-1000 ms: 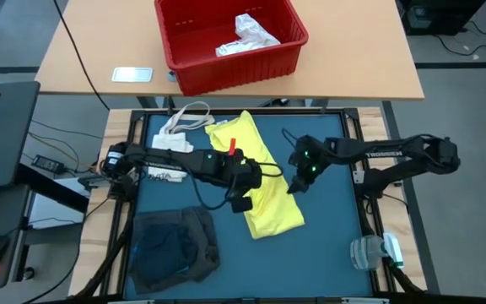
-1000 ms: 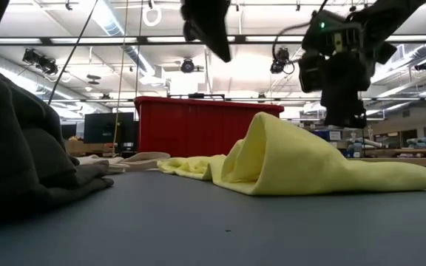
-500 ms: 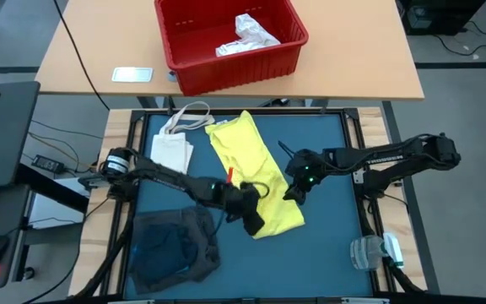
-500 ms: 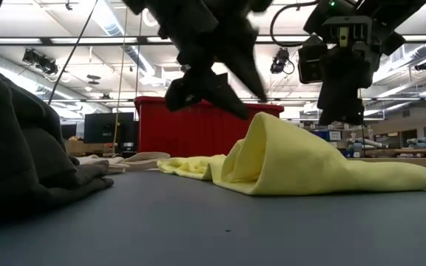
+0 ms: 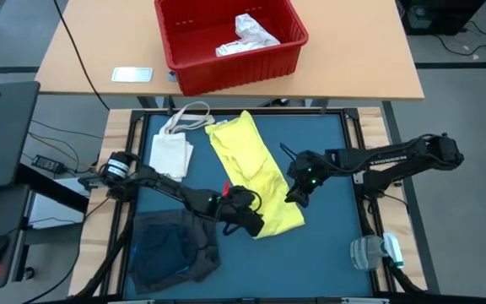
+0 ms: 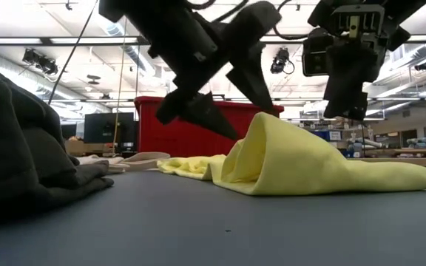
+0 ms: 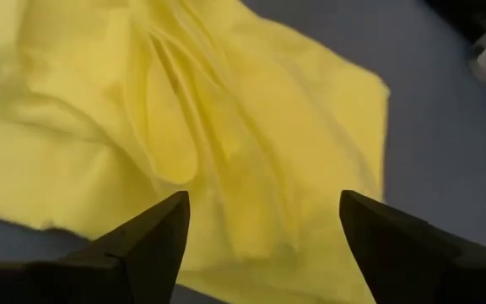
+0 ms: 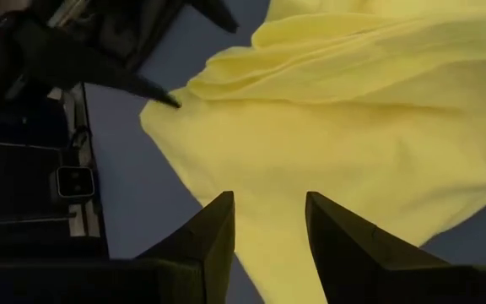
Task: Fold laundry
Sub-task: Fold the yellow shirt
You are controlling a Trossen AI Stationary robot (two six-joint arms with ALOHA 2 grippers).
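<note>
The long yellow garment (image 5: 251,169) lies flat on the blue mat, running from the far middle toward the near right. Its near end (image 6: 309,166) is folded into a raised hump. My left gripper (image 5: 251,224) hangs open just above that near end's left corner (image 7: 226,110), with one finger on each side of a crease. My right gripper (image 5: 296,194) is open too and hovers over the garment's right edge (image 8: 353,127), clear of the cloth in the low view (image 6: 357,114). A dark grey garment (image 5: 171,245) lies crumpled at the near left.
A cream tote bag (image 5: 171,152) lies at the mat's far left. A clear plastic item with green trim (image 5: 374,252) sits at the near right corner. On the wooden table behind, a red bin (image 5: 184,59) holds a white garment (image 5: 247,35).
My left gripper has come down and toward the table's near edge, ending over the yellow garment's near end. Its fingers have opened wide from shut. The yellow garment has kept its shape and place.
</note>
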